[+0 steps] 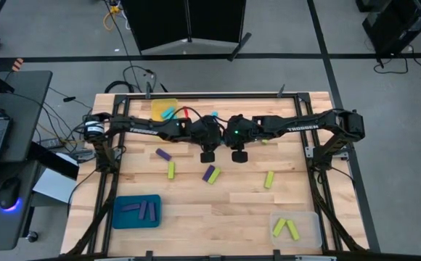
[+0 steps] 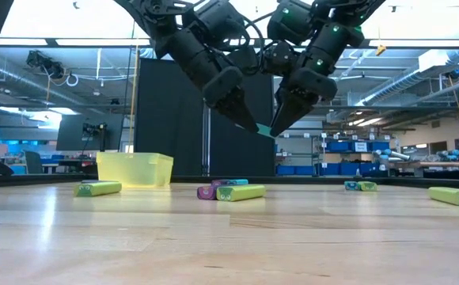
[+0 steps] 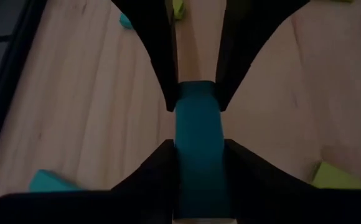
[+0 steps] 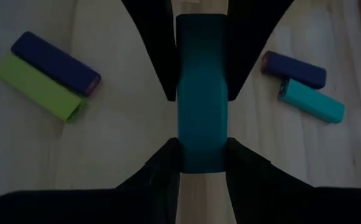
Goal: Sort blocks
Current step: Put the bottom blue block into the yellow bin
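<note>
Low view: cyan block (image 2: 264, 129) being pinched mid-air by left gripper (image 2: 249, 124) and right gripper (image 2: 275, 127) together; drop being risked if release is mistimed.

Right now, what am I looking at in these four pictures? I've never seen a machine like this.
It is a robot with two dark arms over a wooden table. One picture looks straight down, one looks level across the table top, and two come from cameras on the wrists. The left gripper and right gripper meet above the middle, and both hold one cyan-blue block between them, like a handover. Small purple, cyan-blue and yellow-green blocks lie loose on the wood. A blue tray holds purple ones, a clear tray holds yellow-green ones, and a yellow tray holds cyan-blue ones.
</note>
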{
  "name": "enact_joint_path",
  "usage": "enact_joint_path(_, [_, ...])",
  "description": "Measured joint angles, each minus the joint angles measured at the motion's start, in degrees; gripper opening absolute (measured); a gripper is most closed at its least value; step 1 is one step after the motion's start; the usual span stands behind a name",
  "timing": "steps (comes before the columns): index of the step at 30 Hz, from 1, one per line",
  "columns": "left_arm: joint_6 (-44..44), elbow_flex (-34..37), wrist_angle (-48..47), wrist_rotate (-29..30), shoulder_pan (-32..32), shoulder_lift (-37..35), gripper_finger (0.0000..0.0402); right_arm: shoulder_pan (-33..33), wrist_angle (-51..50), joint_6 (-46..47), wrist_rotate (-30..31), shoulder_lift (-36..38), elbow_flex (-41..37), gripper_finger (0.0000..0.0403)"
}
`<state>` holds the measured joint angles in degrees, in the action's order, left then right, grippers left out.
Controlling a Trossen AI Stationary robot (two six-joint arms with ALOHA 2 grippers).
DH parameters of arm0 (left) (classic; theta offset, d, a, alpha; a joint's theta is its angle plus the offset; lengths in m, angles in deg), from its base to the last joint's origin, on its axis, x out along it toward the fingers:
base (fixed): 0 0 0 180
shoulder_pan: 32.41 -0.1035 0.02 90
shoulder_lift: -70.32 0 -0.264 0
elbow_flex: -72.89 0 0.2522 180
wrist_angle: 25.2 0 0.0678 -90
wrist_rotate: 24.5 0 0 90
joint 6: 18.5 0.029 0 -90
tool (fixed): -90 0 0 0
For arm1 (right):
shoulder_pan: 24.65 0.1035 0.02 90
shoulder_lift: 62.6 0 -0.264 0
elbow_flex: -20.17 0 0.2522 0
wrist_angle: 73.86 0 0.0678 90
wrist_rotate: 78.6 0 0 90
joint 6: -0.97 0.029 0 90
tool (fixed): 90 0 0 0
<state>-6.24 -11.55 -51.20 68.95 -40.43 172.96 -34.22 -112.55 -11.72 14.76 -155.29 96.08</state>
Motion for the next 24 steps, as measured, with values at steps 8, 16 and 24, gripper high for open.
enact_joint_path(8, [2.40, 0.59, -3.42, 4.56, -0.89, -1.95, 0.0114, -0.05, 1.34, 1.35, 3.54, 0.04, 0.37, 0.0151])
enact_joint_path(16, [-2.56, 10.51, 0.15, 7.38, -4.25, -10.30, 0.0114, 0.02, -1.55, 1.36, 9.54, 3.63, 0.31, 0.0234])
enact_joint_path(24, [-16.41, 26.68, 5.22, 16.02, -8.72, -26.68, 0.0114, -0.50, -3.76, 3.45, 10.09, 7.08, 0.22, 0.0131])
